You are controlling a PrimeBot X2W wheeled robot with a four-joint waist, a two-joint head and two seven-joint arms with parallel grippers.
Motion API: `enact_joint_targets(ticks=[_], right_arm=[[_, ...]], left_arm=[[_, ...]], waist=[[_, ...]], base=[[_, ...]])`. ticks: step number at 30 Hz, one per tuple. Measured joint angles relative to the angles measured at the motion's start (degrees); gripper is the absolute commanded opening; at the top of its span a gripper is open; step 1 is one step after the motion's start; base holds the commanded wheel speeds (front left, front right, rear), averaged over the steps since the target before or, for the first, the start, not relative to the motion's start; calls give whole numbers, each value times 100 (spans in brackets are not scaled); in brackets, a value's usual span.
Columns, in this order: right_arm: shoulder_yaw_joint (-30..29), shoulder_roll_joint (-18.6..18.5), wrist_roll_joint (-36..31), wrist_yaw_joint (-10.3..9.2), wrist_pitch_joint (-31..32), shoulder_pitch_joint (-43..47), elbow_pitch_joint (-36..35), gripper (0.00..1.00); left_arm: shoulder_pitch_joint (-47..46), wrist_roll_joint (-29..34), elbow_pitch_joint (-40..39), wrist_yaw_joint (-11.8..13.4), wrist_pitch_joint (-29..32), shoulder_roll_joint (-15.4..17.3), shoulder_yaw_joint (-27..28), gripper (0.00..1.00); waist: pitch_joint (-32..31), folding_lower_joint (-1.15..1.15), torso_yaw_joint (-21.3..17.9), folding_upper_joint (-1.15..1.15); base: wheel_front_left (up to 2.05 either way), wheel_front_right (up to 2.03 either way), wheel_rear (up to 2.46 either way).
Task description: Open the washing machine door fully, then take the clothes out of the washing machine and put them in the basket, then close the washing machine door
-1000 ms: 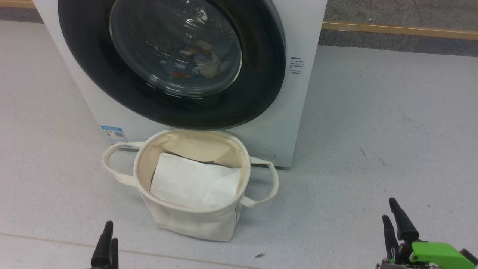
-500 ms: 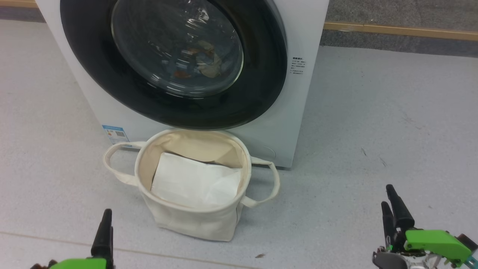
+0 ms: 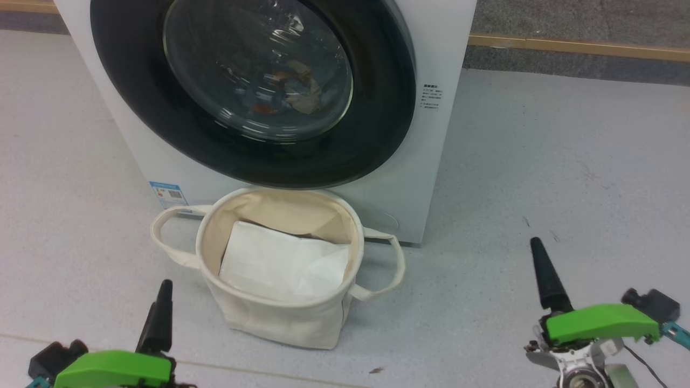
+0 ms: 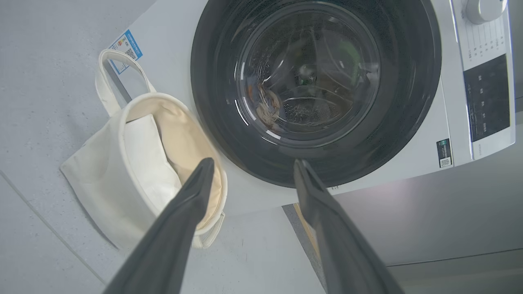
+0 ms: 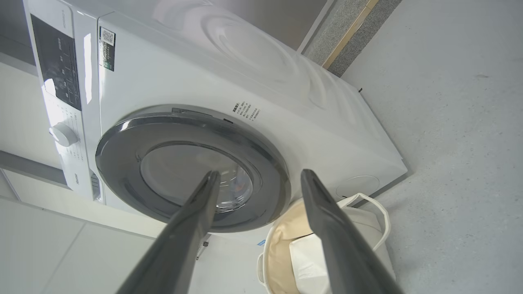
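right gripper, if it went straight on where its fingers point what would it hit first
Probably the closed washing machine door, around where glass meets black rim: the open right gripper aims there. The basket sits off that line. Depth is uncertain.

Top of washing machine door (image 3: 253, 91) cut off; clothes (image 3: 295, 97) indistinct inside (label (image 3: 168, 194) print unreadable).

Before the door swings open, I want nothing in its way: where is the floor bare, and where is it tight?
Bare: the grey floor right of the washing machine, out to the wooden strip, and the floor left of the basket. Tight: under the door, where the basket stands right at the machine's front with a white sheet inside.
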Motion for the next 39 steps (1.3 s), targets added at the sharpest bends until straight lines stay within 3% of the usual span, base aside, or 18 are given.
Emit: enact_joint_targets(ticks=[6, 16, 30, 39], right_arm=[[279, -2, -1241, 0, -100, -30, -74, 100], [403, -8, -2566, 0, -277, -303, -119, 100], [402, -15, -3899, 0, -494, -484, -188, 100], [423, -22, -4482, 0, -655, -577, -159, 100]], left_arm=[[-60, 681, -111, 203, -86, 198, -301, 100], [-321, 1675, -200, 475, -157, 499, -709, 100], [-571, 2764, -279, 817, -259, 772, -1183, 100], [-756, 3170, -189, 902, -476, 870, -1341, 100]], waist=[[-9, 0, -1, 0], [-9, 0, 10, 0], [-22, 0, 18, 0], [-11, 0, 29, 0]], base=[[0, 0, 0], [0, 0, 0], [0, 0, 0], [0, 0, 0]])
